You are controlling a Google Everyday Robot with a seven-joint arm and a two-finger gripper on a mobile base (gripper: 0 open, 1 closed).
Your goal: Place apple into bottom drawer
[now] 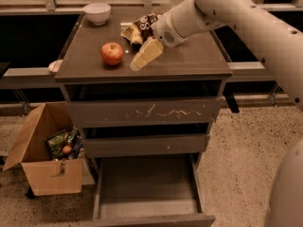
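The red apple [112, 53] with yellowish patches sits on the cabinet top [189, 60], left of centre. My gripper [138, 62] hangs just right of the apple, a short gap away, pointing down-left toward it. The bottom drawer [147, 193] is pulled open below, a wide shallow tray with nothing in it.
A white bowl [97, 12] stands at the back left of the top. A snack packet lies behind my gripper. The top drawer front [147, 112] has white scratches; the middle drawer [147, 144] is shut. A cardboard box [45, 155] with packets stands on the floor at left.
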